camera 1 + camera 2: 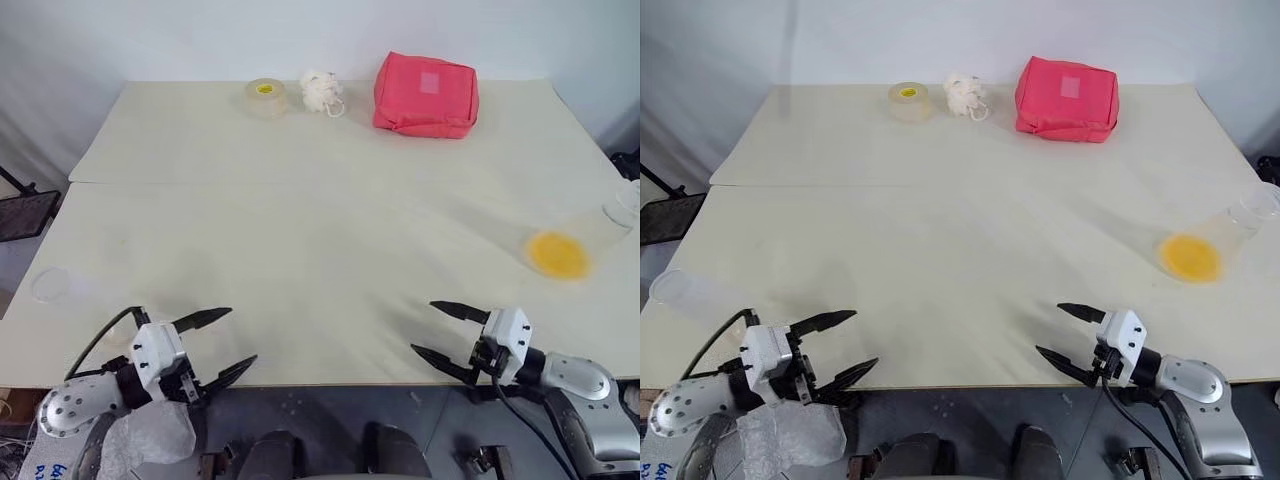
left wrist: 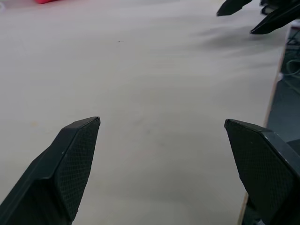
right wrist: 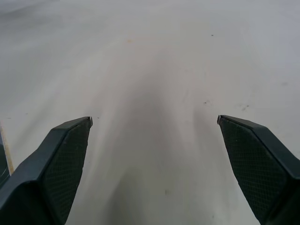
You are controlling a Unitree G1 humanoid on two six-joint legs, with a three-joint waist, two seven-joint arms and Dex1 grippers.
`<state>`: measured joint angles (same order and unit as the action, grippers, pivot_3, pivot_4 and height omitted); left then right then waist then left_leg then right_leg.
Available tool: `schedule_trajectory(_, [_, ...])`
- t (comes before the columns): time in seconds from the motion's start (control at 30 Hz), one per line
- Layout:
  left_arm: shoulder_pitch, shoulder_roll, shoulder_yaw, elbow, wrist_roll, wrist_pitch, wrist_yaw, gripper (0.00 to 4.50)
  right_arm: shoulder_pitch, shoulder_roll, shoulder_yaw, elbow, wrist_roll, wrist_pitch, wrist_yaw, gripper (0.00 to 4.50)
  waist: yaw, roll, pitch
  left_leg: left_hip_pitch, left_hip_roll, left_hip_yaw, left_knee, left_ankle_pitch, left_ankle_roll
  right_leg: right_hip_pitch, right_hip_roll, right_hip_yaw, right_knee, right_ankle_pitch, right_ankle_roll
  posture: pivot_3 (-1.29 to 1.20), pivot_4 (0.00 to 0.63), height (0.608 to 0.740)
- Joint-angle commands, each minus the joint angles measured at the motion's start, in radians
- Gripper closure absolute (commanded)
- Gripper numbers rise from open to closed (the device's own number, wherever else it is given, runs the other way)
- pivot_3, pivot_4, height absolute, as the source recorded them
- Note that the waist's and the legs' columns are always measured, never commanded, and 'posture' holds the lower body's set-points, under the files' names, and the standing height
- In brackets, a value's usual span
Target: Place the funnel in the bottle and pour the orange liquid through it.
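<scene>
- While both pincers hover spread wide and empty over the near table edge, left gripper (image 1: 218, 344) and right gripper (image 1: 442, 331) seem parked ready, nothing grasped yet
- Clear cone-shaped flask-like bottle (image 1: 1220, 238) stands far right near the table's edge, translucent orange liquid (image 1: 1190, 257) pooled in its wide base, probably within the right arm's reach
- Small clear object (image 1: 49, 284) at the left edge may be the funnel; I cannot tell
- Pale cream table (image 1: 300, 230) carries a red pouch (image 1: 425, 94), tape roll (image 1: 265, 96) and white puff (image 1: 321, 91) along its far side, before a plain white wall

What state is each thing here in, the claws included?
Left gripper: open, empty.
Right gripper: open, empty.
Bottle: standing upright, orange liquid inside.
Tape roll: lying flat.
Red pouch: closed.
</scene>
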<state>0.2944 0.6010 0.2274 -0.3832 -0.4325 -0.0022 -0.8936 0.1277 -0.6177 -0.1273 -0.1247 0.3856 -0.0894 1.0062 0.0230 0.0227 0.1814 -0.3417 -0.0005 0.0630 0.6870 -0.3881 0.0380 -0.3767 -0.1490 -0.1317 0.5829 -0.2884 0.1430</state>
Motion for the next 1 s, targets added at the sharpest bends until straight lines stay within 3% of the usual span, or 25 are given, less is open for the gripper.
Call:
schedule_trajectory(0.03, [0.005, 0.015, 0.002, -0.041, -0.042, 0.029, -0.016, 0.00, 0.006, 0.009, -0.011, -0.033, 0.004, -0.021, -0.015, 0.01, 0.000, 0.000, 0.000, 0.000, 0.000, 0.000, 0.000, 0.000, 0.000, 0.000, 0.000, 0.000, 0.000, 0.000, 0.000, 0.00, 0.150, 0.740])
schedule_trajectory(0.2, [-0.011, 0.033, 0.002, -0.102, -0.114, 0.184, 0.025, 0.00, -0.002, 0.014, -0.004, -0.027, 0.001, -0.022, -0.020, 0.01, 0.001, 0.000, 0.000, 0.001, 0.000, 0.000, 0.000, 0.000, 0.000, 0.000, 0.000, 0.001, 0.001, 0.000, 0.000, 0.00, 0.150, 0.740])
schedule_trajectory(0.53, [-0.048, 0.020, 0.038, -0.175, -0.076, 0.215, 0.130, 0.00, -0.077, 0.035, 0.031, 0.028, 0.001, -0.034, 0.008, 0.01, 0.000, 0.000, 0.000, 0.001, 0.001, 0.000, 0.002, 0.000, 0.000, 0.000, 0.001, 0.001, 0.002, 0.000, 0.000, 0.00, 0.150, 0.740])
schedule_trajectory(0.7, [-0.022, 0.020, 0.182, -0.224, -0.135, 0.245, 0.185, 0.00, -0.148, 0.036, 0.048, 0.079, 0.008, -0.035, 0.039, 0.01, -0.002, 0.000, 0.000, 0.001, 0.001, 0.000, 0.004, 0.000, -0.001, 0.000, 0.001, 0.002, 0.003, 0.000, 0.000, 0.00, 0.150, 0.740])
schedule_trajectory(0.83, [0.046, -0.021, 0.350, -0.262, -0.265, 0.290, 0.241, 0.00, -0.198, 0.035, 0.059, 0.118, 0.017, -0.029, 0.083, 0.01, -0.003, -0.001, 0.000, 0.000, 0.001, 0.000, 0.004, 0.000, -0.001, 0.000, 0.000, 0.002, 0.003, 0.000, 0.000, 0.00, 0.150, 0.740])
schedule_trajectory(1.0, [0.261, -0.076, 0.542, -0.301, -0.343, 0.296, 0.210, 0.00, -0.284, 0.038, 0.079, 0.182, 0.032, -0.020, 0.146, 0.01, -0.009, -0.003, 0.002, 0.000, 0.002, 0.000, 0.006, -0.001, -0.001, 0.001, 0.000, 0.002, 0.002, 0.000, 0.000, 0.00, 0.150, 0.740])
